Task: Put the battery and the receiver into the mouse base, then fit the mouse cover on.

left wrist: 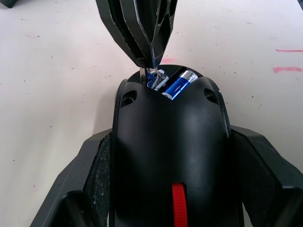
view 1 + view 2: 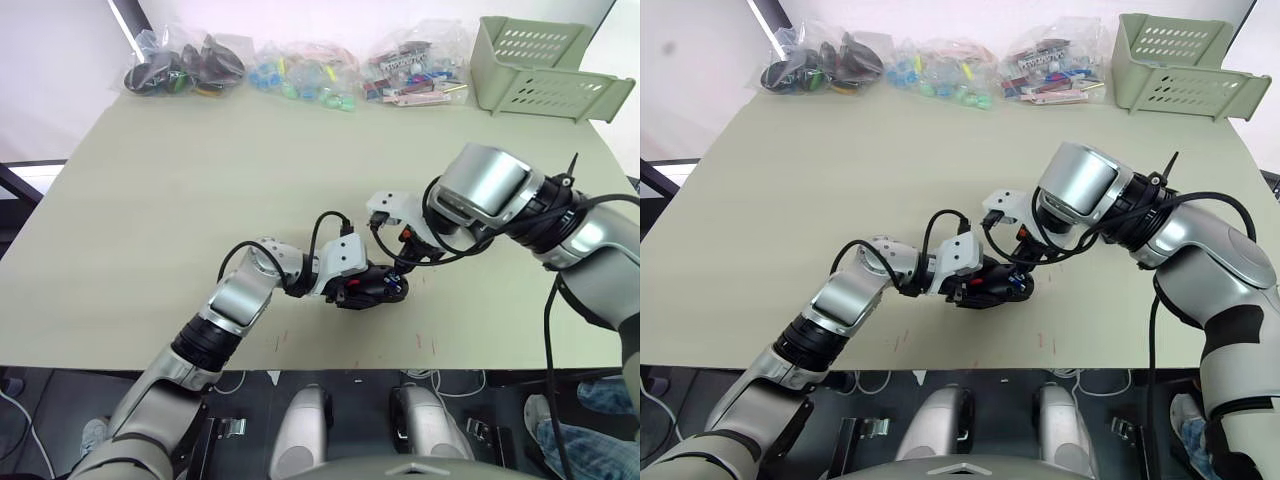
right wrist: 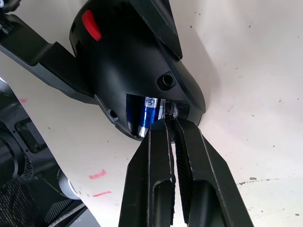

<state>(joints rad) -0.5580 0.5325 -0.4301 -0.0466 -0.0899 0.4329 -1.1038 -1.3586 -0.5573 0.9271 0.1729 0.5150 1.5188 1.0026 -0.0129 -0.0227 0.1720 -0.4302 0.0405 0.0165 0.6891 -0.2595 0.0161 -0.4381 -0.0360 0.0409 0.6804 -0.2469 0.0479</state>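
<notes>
Near the front edge of a pale beige table (image 2: 150, 200), just below centre frame in the head views, the left gripper (image 2: 372, 287) clamps the mouse base (image 2: 375, 290) between its two black fingers, while the right gripper (image 2: 402, 268) reaches down into the base's open end from the upper right.

The left wrist view looks along the black body: the base (image 1: 165, 156), its red patch (image 1: 178, 203) at lower centre, sits gripped between the left fingers (image 1: 94, 179), and the blue battery (image 1: 179, 85) with its silvery end lies in the recess at the far end. The right gripper (image 1: 147, 68) descends from the top of that frame with fingers nearly together, pinching a small silvery piece, apparently the receiver (image 1: 152, 74), just beside the battery.

The right wrist view shows the other side: the right fingers (image 3: 156, 161), close together, meet the opening of the base (image 3: 128, 61); the battery (image 3: 147, 113) stands in its bay, and a silvery glint (image 3: 171, 109) sits at the fingertips.

Along the table's far edge, at the top of the head views, lie clear bags of small parts (image 2: 300, 70), a bag of dark items (image 2: 185, 65) at upper left, and a green slotted basket (image 2: 540, 70) at upper right. Faint red marks (image 2: 283, 340) dot the table near its front edge.
</notes>
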